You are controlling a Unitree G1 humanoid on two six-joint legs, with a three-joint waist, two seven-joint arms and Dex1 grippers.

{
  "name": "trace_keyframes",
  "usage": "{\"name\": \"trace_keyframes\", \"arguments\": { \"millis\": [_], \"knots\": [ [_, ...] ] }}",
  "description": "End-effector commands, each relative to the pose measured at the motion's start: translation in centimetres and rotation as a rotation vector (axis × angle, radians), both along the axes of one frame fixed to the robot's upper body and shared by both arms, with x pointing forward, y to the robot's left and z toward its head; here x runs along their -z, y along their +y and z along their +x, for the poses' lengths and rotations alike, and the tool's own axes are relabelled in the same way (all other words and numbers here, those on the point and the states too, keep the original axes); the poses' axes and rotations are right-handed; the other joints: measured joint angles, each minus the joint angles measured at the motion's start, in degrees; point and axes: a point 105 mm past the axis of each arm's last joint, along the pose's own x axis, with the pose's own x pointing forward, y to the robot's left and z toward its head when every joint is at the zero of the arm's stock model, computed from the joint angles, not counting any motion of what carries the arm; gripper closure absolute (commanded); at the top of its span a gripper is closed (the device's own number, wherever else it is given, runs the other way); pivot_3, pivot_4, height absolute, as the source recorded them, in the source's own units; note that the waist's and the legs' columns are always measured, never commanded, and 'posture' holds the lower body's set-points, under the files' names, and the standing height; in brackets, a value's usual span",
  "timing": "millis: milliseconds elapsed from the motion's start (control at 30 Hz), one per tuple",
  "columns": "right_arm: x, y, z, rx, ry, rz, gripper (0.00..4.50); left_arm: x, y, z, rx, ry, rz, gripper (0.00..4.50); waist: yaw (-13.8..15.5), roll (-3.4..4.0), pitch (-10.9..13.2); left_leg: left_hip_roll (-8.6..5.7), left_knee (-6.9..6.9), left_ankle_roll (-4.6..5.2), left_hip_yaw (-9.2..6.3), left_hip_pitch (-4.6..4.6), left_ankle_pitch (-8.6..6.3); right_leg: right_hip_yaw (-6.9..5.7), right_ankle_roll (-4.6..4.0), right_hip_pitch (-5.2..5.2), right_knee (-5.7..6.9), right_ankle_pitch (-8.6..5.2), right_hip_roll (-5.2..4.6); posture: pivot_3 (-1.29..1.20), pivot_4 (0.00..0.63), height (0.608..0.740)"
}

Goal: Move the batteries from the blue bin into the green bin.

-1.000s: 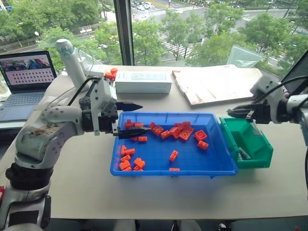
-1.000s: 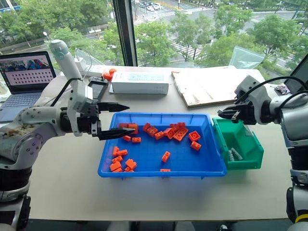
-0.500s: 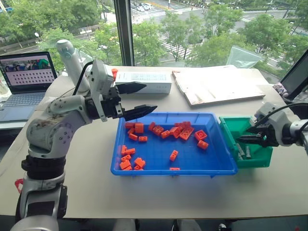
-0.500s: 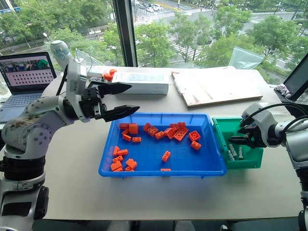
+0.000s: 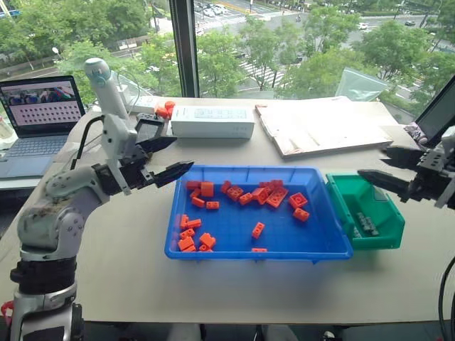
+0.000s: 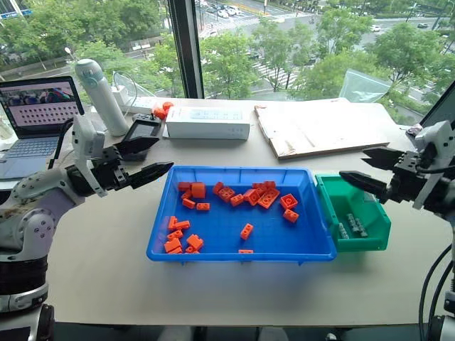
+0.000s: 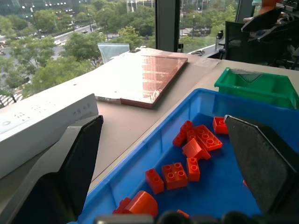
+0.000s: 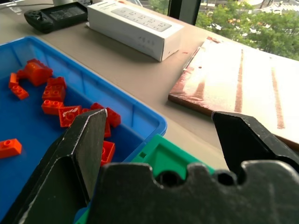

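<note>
We are seeing three slim grey cylindrical batteries (image 6: 351, 228) lying in the small green plastic bin (image 6: 375, 228); the shallow blue plastic tray (image 6: 213, 246) is holding scattered orange toy bricks (image 6: 252, 196), both black two-fingered grippers, left (image 6: 146, 158) and right (image 6: 370, 169), gaping wide, empty.

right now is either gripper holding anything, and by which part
Nothing is held. The left gripper and right gripper are both open and empty; the batteries lie in the green bin.
</note>
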Motion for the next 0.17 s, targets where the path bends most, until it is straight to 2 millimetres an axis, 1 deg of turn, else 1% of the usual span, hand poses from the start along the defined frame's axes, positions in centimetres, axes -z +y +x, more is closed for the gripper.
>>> {"name": "trace_keyframes", "arguments": {
  "millis": [33, 100, 167],
  "knots": [
    [-1.53, 0.63, -1.02, -0.036, -0.071, -0.028, 0.3, 0.02, -0.1, -0.6, -0.009, -0.023, 0.037, 0.0, 0.05, 0.0, 0.0, 0.0, 0.01, 0.0, 0.0, 0.0, 0.0, 0.0, 0.01, 0.0, 0.0, 0.01, 0.0, 0.0, 0.15, 0.73],
    [-1.24, 0.77, -0.88, -0.031, -0.058, -0.018, 0.3, 0.65, -0.29, -0.76, 0.013, 0.023, 0.035, 0.0, 0.0, 0.0, 0.0, 0.02, 0.05, -0.03, -0.01, 0.01, -0.02, -0.01, 0.0, 0.01, -0.02, 0.02, 0.0, 0.0, 0.15, 0.73],
    [-1.02, 0.9, -0.76, -0.03, -0.047, -0.011, 0.3, 0.8, -0.39, -0.7, 0.018, 0.05, 0.02, 0.0, 0.0, 0.0, 0.0, 0.03, 0.05, -0.28, -0.02, 0.01, -0.16, 0.0, 0.0, 0.01, -0.03, 0.03, 0.0, 0.0, 0.15, 0.73]
  ]
}}
